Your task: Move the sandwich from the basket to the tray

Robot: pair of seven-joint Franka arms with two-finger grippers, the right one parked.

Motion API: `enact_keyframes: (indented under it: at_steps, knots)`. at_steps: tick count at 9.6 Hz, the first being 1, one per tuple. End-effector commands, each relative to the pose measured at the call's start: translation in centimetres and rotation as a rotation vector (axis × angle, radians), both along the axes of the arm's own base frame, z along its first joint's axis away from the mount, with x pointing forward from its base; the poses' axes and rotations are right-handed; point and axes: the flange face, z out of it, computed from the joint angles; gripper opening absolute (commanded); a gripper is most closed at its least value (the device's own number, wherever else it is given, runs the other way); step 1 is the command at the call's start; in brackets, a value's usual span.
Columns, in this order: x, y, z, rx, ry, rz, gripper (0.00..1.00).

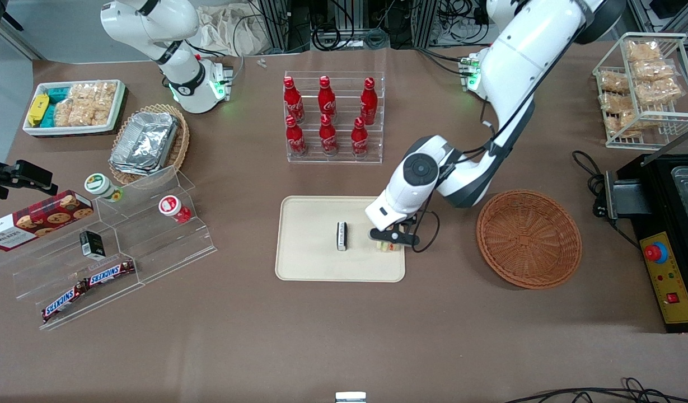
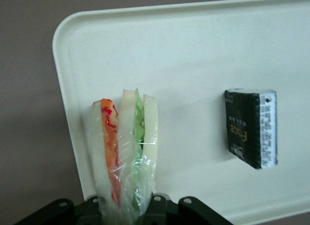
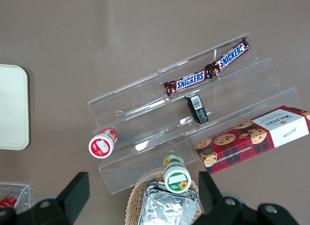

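Over the tray's (image 1: 316, 263) edge nearest the basket (image 1: 528, 238), we see the sandwich (image 2: 127, 152) held upright, clear-wrapped, clamped between the jaws of the gripper (image 1: 389, 239). On the tray, near the sandwich but apart from it, a small black packet (image 1: 341, 235) lies. The basket sits just beside the tray.

Clear stepped display stand (image 3: 193, 123) rests on the brown table (image 3: 97, 41). On the stand: two Snickers bars (image 3: 208, 70) end to end on one step; a small black box (image 3: 196, 109) on the step next to them; a red-capped cup (image 3: 102, 143); a green-lidded cup (image 3: 177, 174); a cookie box (image 3: 252, 138). Beside the stand, a wicker basket holds foil containers (image 3: 162, 208). The tray's (image 3: 13, 109) edge lies well apart from the stand.
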Motion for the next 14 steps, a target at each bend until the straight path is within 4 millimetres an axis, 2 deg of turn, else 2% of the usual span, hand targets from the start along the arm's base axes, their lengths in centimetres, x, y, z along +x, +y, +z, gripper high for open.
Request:
enact_keyframes:
  at_steps: [1,2,3,5,6,8,9,10,11,12,14]
  knots:
    - [0.9,-0.3,0.0,0.021,-0.053,-0.029,1.00]
    - [1.6,0.6,2.4,0.021,-0.083,-0.005,1.00]
    - [2.8,1.9,6.8,0.013,-0.128,0.040,1.00]
    - [4.1,6.9,17.1,0.015,-0.119,0.153,1.00]
    - [3.3,9.1,21.7,0.031,-0.107,0.139,1.00]
    - [1.5,16.0,28.1,0.108,0.021,0.029,1.00]
    - [0.9,21.0,31.7,0.144,0.067,0.008,1.00]
    - [0.1,25.8,34.8,0.157,0.086,0.005,1.00]
    - [-1.5,29.2,37.6,0.164,0.075,-0.001,1.00]
    - [-2.1,32.1,39.1,0.158,0.074,0.017,1.00]
    - [-1.1,32.7,41.1,0.150,0.034,0.033,1.00]
